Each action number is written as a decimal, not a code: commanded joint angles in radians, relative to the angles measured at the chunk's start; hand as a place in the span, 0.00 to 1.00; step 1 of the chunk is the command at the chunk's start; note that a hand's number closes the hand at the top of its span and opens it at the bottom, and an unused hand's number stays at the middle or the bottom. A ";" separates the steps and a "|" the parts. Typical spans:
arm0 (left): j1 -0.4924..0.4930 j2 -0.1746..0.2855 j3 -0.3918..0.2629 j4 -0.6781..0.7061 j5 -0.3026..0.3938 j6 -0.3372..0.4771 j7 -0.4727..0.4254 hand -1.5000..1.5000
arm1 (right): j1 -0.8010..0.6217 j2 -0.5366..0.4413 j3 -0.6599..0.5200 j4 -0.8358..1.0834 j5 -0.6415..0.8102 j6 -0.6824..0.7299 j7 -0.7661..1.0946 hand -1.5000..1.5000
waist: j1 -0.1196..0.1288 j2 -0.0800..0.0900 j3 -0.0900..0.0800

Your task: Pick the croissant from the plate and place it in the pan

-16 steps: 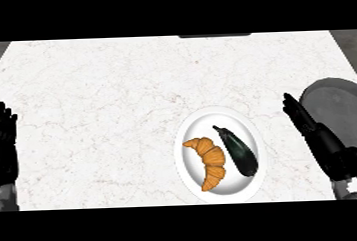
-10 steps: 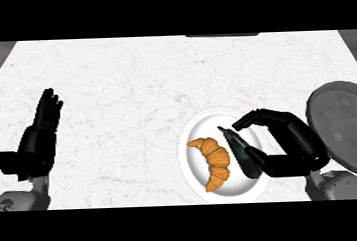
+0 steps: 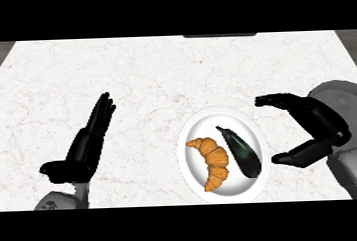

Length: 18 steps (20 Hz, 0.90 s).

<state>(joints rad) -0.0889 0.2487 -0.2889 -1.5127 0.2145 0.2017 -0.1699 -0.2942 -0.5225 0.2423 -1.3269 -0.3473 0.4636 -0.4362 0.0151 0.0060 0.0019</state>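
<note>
An orange croissant [image 3: 212, 160] lies on the left half of a white plate [image 3: 202, 126] near the counter's front edge. A dark eggplant [image 3: 240, 151] lies beside it on the plate's right half. My right hand [image 3: 315, 127] hovers just right of the plate, fingers and thumb curved toward it and spread apart, holding nothing. A grey pan [image 3: 346, 95] shows at the right edge, partly behind that hand. My left hand [image 3: 88, 140] stands at the lower left with straight fingers pointing up, well apart from the plate.
The white marble counter [image 3: 158, 73] stretches wide behind and left of the plate. A dark object [image 3: 217, 35] sits at the counter's far edge in the middle.
My right hand has drawn back to the right, off the eggplant, and now sits beside the plate. The left hand has shifted right and slightly down. The croissant and eggplant have not moved.
</note>
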 commanded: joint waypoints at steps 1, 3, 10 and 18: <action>-0.014 -0.027 -0.002 0.005 -0.010 -0.006 -0.001 0.50 | -0.102 -0.047 -0.043 0.087 0.078 0.084 -0.089 0.00 | -0.005 -0.003 -0.001; 0.019 -0.049 -0.071 -0.089 -0.064 0.048 0.070 0.50 | -0.134 -0.026 -0.002 0.112 0.173 0.054 -0.107 0.00 | 0.002 -0.005 -0.001; 0.012 -0.061 -0.041 -0.076 -0.056 0.039 0.080 0.50 | -0.234 -0.081 0.072 0.021 0.284 0.131 0.042 0.00 | -0.007 -0.008 -0.002; 0.029 -0.058 -0.036 -0.058 -0.058 0.002 0.039 0.50 | -0.308 0.011 0.315 -0.015 0.609 0.071 0.138 0.00 | -0.002 -0.006 -0.002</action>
<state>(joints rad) -0.0685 0.2093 -0.3051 -1.5690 0.1752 0.1982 -0.1221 -0.5823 -0.5273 0.4610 -1.3197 0.1283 0.5448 -0.3238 0.0150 0.0001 -0.0005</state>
